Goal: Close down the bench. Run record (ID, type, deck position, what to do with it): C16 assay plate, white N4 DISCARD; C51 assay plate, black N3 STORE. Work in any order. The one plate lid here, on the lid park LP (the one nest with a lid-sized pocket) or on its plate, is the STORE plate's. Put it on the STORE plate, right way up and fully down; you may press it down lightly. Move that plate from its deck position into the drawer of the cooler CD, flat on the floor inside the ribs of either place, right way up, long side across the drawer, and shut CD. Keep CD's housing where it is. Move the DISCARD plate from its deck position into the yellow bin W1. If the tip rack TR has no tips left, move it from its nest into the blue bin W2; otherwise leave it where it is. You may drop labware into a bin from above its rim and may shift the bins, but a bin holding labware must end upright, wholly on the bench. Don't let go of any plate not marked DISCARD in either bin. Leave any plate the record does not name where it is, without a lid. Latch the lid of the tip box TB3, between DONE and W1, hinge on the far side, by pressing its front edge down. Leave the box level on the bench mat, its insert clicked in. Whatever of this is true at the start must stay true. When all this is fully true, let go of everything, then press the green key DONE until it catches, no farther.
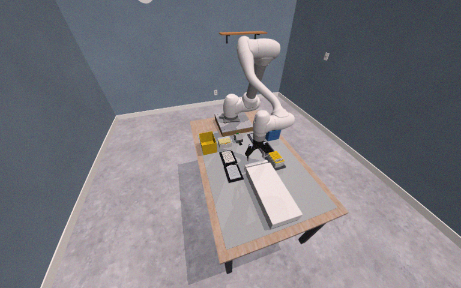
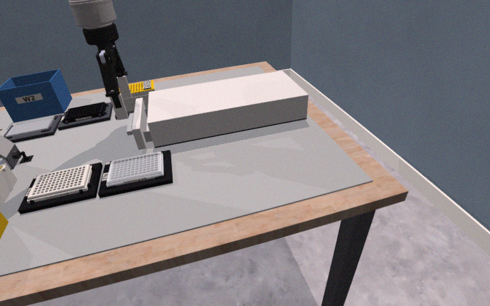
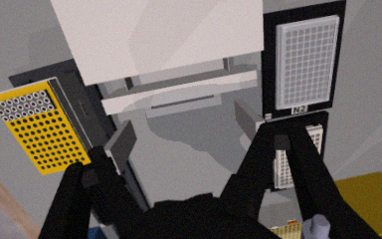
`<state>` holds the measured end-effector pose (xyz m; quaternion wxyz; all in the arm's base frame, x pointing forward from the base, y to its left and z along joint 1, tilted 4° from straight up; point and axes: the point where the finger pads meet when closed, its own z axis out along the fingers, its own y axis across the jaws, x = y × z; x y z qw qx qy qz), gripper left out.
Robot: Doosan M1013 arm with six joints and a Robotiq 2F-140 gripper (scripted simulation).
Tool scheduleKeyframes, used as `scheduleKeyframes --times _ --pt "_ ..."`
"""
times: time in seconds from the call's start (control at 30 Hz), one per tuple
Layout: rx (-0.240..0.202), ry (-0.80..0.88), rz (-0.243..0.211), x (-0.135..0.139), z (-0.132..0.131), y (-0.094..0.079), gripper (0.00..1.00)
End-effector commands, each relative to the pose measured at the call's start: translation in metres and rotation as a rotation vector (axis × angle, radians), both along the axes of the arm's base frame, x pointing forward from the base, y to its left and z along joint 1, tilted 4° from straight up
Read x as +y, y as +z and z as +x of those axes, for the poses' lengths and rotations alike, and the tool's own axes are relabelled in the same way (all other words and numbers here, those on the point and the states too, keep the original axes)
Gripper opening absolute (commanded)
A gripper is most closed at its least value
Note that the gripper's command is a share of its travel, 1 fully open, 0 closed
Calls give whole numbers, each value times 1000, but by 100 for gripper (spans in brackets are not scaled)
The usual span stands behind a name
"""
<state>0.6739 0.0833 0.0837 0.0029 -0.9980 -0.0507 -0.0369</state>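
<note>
Tool (image 3: 185, 149): black, fingers spread wide, nothing between them; hung low over the grey mat just in front of the cooler drawer.

Cooler drawer front (image 3: 178, 92): slightly ajar, handle bar facing the tool, directly ahead of the finger gap.

Cooler housing (image 2: 224, 100): long white box on the surface (image 2: 240, 227), behind the drawer.

Tip rack (image 3: 39, 126): yellow, a few tips at one end, beside one finger.

Clear plate (image 3: 306, 62): in nest N2, beyond the other finger.

White plate (image 2: 59, 182): in the adjoining nest.

Black plate (image 2: 85, 110) and blue bin (image 2: 33, 94): behind the tool.
</note>
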Motion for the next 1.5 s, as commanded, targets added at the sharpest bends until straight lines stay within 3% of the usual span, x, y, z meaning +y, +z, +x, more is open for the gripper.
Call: scheduleKeyframes --times 0.0,1.47 --pt "0 0 0 0 0 -3 87" --pt "0 0 0 1 4 -55 87"
